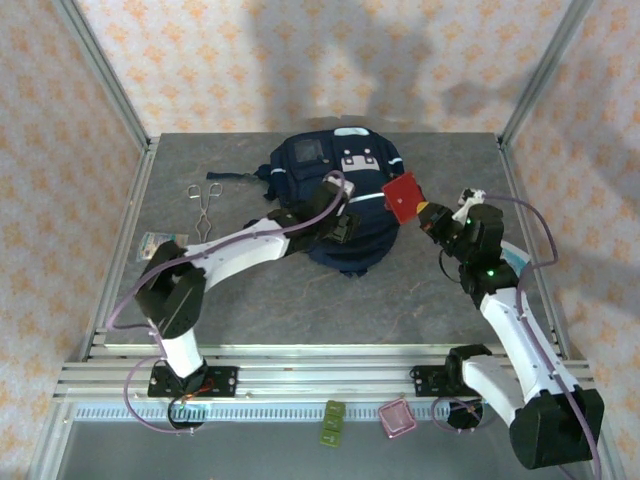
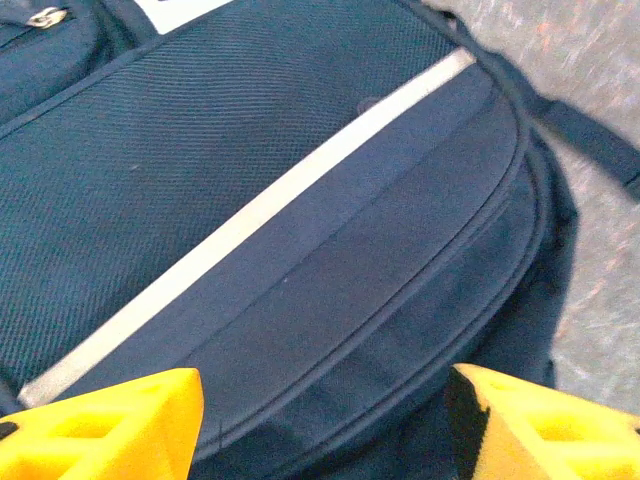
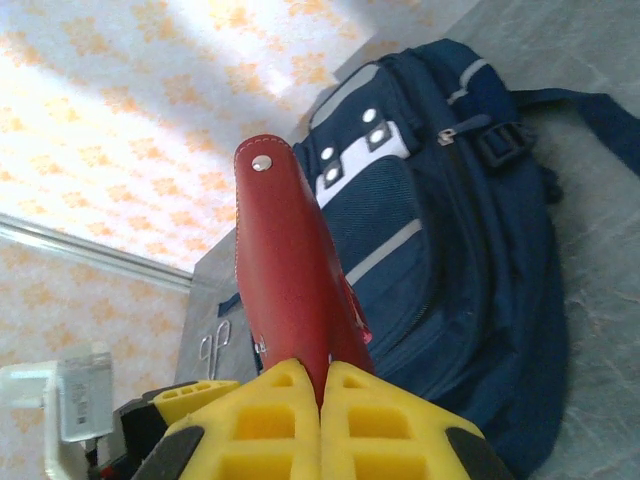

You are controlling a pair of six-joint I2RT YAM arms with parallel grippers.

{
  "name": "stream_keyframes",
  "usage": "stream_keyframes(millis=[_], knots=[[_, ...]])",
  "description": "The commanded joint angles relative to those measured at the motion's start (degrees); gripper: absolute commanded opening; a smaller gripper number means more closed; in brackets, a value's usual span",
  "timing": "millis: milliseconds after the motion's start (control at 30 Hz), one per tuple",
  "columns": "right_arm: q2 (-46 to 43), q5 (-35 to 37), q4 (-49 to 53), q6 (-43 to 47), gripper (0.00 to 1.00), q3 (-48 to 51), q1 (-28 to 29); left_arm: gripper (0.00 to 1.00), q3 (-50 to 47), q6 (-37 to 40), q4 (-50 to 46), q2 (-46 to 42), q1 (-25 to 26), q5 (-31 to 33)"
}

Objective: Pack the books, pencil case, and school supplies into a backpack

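School supplies point(image 3: 290, 270) tight within right end effector point(image 3: 322, 375); left end effector point(image 2: 322, 400) wide above backpack point(image 2: 230, 170)

Your left arm point(image 1: 240, 245) stretched far forward, left gripper point(image 2: 320, 400) tipped down, jaws wide apart and holding nothing, your right arm point(image 1: 510, 322) bent up at the elbow, right gripper point(image 3: 322, 385) lifted, jaws pinched tight on the school supplies point(image 3: 290, 270)

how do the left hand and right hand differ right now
The left hand stands open with nothing between its fingers, while the right hand is shut on the red square item. The left hand hangs right over the backpack, looking down at its fabric; the right hand sits off to the backpack's side, with the red item sticking out past its fingertips. Both have yellow fingers.
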State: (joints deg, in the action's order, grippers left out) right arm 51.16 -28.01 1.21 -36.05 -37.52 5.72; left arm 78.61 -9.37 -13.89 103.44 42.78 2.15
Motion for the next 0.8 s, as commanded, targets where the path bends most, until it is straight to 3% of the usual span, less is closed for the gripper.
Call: stream_keyframes(millis=[0,200,300,433,633,767], knots=[[-0.88,-0.07,0.39,-0.95,0.00,0.69,-1.03,0.67,5.65,8.51,-5.52,4.26,1.06,3.49],[-0.80,-0.83,-0.64,-1.10,0.00,1.77,-1.84,0.68,9.40,13.52,-6.59,10.04,2.47,9.33],[-0.36,-1.64,-1.26,-1.54,0.00,2.06,-1.98,0.66,9.94,15.10,-5.41,11.98,2.82,15.42],[0.08,-2.41,-2.14,-2.13,0.00,2.43,-1.96,0.47,10.25,16.48,-3.92,12.51,2.72,17.56],[-0.09,-2.66,-2.53,-2.53,0.00,3.58,-1.94,0.04,10.88,16.16,-4.92,11.14,1.57,13.48],[-0.18,-2.62,-1.94,-2.19,0.00,3.59,-1.95,0.00,12.47,15.69,-7.51,9.74,0.63,10.03]])
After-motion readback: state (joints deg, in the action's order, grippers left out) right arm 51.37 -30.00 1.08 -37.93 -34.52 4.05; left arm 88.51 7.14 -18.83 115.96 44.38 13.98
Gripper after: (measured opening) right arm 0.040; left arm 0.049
